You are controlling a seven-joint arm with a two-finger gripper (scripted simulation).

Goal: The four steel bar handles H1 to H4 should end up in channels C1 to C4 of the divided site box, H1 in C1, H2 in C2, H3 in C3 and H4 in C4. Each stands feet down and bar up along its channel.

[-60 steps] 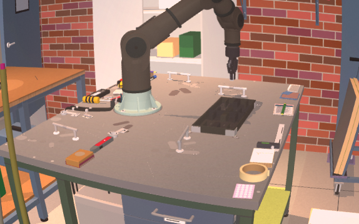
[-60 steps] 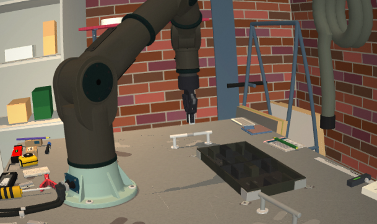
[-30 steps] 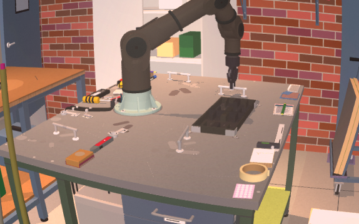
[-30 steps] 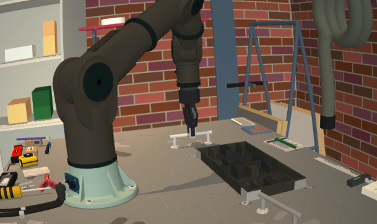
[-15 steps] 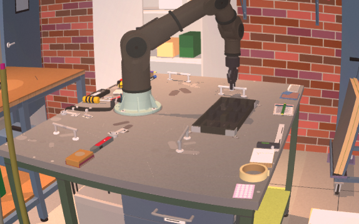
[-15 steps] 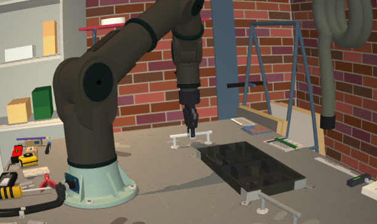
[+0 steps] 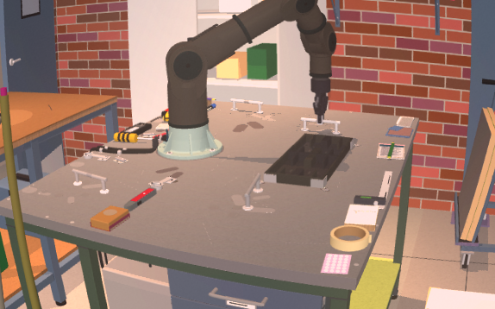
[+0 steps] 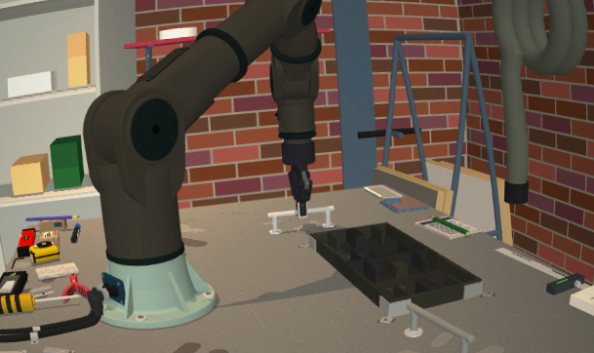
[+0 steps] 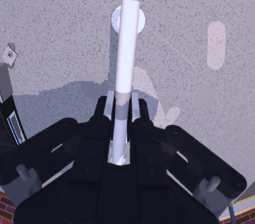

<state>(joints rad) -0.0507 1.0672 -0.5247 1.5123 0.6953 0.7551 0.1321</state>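
Observation:
The near end of a steel bar handle (image 9: 127,56) is hidden under my fingers in the wrist camera. This handle (image 7: 320,124) (image 8: 302,214) stands feet down on the table just behind the far end of the dark divided site box (image 7: 309,160) (image 8: 394,263), and its bar sits clamped at mid-length in my closed gripper (image 7: 319,119) (image 8: 303,210) (image 9: 122,106). The box's channels hold no handles. A second handle (image 7: 251,192) (image 8: 438,324) stands in front of the box. A third (image 7: 89,180) stands near the left edge, and another (image 7: 247,105) stands at the back of the table.
The box's far rim lies off to one side below my wrist. A sanding block (image 7: 109,217), a red utility knife (image 7: 141,198), a tape roll (image 7: 349,237), a level (image 7: 369,199) and notepads (image 7: 390,151) lie scattered about. Tools cluster left of the arm's base (image 7: 190,144).

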